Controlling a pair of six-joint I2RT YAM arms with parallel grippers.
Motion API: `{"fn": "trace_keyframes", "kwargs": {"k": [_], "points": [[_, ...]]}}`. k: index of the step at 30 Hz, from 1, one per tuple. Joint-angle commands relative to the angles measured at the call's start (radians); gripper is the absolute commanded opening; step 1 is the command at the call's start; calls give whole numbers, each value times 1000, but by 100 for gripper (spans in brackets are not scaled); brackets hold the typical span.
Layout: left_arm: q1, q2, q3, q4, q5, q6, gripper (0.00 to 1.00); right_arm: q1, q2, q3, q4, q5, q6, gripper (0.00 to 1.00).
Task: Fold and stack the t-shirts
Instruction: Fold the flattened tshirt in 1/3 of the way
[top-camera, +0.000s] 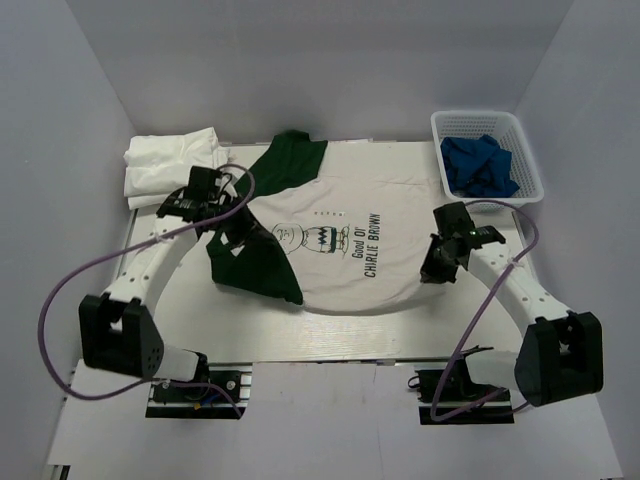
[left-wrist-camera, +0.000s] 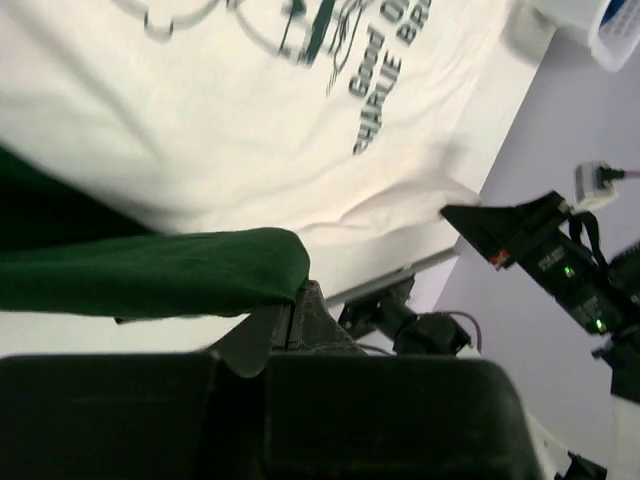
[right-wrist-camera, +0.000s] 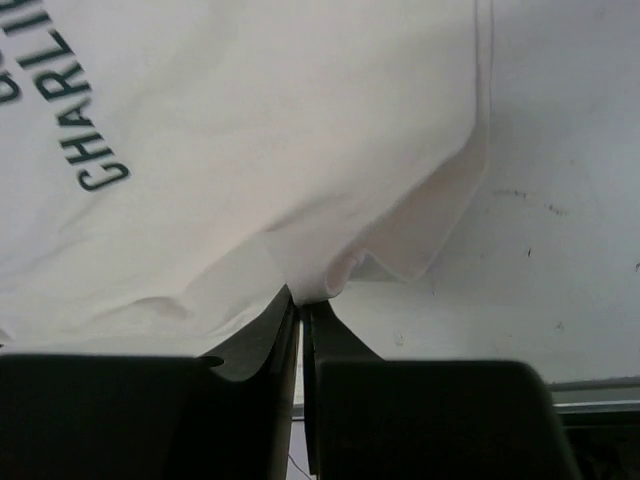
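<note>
The white t-shirt with dark green sleeves and the Charlie Brown print lies spread out mid-table. Its near green sleeve is lifted and folded over. My left gripper is shut on that sleeve; in the left wrist view the green cloth drapes from the closed fingertips. At the shirt's right bottom edge my right gripper is shut on the white hem, and a small fold of that cloth is pinched between its tips. Plain white folded t-shirts lie at the back left.
A white basket holding blue cloth stands at the back right. White walls close in the table on three sides. The right arm shows in the left wrist view.
</note>
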Motion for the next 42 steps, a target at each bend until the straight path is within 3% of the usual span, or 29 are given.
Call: {"fn": "trace_keyframes", "kwargs": {"k": [1,10,16,33,40,42], "points": [[6,133,137,123,-21,39,0,-1,60,97,28,41,-41,7],[16,517,565,59,-78,111,0,-29,190,292,61,145,-31,7],[25,648,744,48,-99,141,0,-55,278,362,42,178,-24,8],[72,779,863,148,-78,163,0,-121,339,350,60,222,33,12],[83,855,881,261,-67,140,0,-150,425,391,119,213,44,25],[94,911,938,280,-53,140,1,-151,445,428,113,204,42,35]]}}
